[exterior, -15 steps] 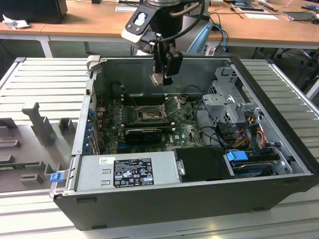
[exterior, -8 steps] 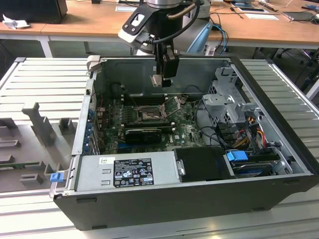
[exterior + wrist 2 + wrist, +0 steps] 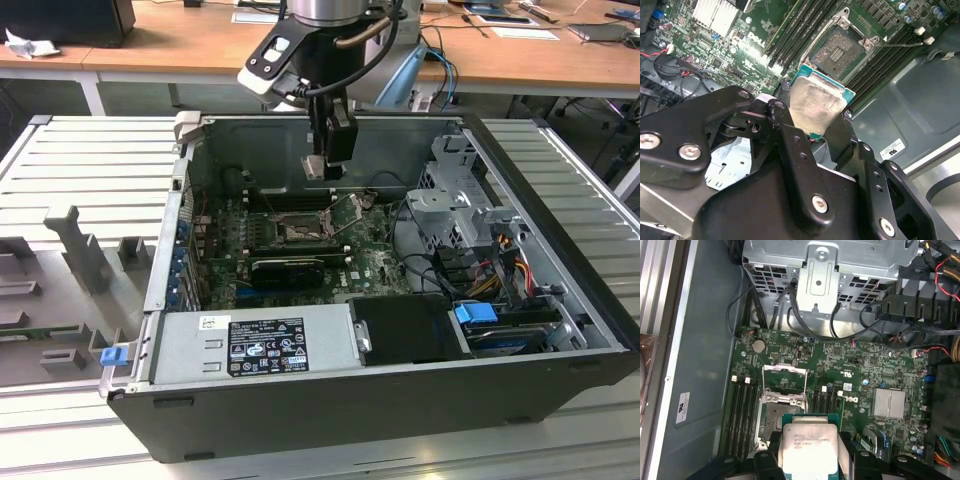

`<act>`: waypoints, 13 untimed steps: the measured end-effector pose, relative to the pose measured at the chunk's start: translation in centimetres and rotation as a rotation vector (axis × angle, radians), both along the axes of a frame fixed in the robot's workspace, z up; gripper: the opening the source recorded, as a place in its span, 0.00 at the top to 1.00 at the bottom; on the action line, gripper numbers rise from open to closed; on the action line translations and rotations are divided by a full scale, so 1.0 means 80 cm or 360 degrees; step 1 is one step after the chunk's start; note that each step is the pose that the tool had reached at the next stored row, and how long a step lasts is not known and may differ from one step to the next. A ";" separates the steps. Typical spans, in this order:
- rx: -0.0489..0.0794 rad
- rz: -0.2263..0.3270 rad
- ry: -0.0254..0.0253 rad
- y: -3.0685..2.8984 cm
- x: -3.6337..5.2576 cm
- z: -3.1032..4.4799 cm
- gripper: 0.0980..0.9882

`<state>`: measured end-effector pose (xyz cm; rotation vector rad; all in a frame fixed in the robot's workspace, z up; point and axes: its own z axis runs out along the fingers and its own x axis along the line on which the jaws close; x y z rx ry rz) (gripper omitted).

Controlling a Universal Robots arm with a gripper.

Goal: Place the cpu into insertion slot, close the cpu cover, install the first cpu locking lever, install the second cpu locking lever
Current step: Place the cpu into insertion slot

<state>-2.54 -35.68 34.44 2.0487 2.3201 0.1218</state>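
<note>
The cpu [image 3: 817,107], a flat square chip with a grey metal top, hangs between my gripper's black fingers [image 3: 787,130], and its metal top also faces the first wrist view [image 3: 807,447]. My gripper [image 3: 318,168] is shut on the cpu and hovers above the motherboard inside the open computer case. The insertion slot [image 3: 771,416] lies bare just below and beside the chip, its contact field visible in the second wrist view [image 3: 840,47]. The cpu cover [image 3: 785,381], a metal frame with a square window, is swung open off the slot. A thin locking lever [image 3: 900,44] sticks out beside the socket.
Long black memory slots [image 3: 742,415] flank the socket on both sides. A silver heat sink [image 3: 888,403], a metal drive cage [image 3: 450,190] with cables [image 3: 490,265], a black card [image 3: 288,268] and the power supply [image 3: 260,345] crowd the case. A grey fixture tray [image 3: 60,290] lies at the exterior view's left.
</note>
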 end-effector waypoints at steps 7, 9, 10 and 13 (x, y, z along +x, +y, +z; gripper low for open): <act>0.0000 -0.0034 0.00003 0.0002 0.000 -0.0037 0.52; 0.0000 -0.0068 0.00004 0.0002 0.000 -0.0042 0.52; 0.0000 -0.0095 0.00005 0.0003 0.000 -0.0045 0.52; 0.0000 -0.0141 0.00011 0.0003 0.000 -0.0124 0.52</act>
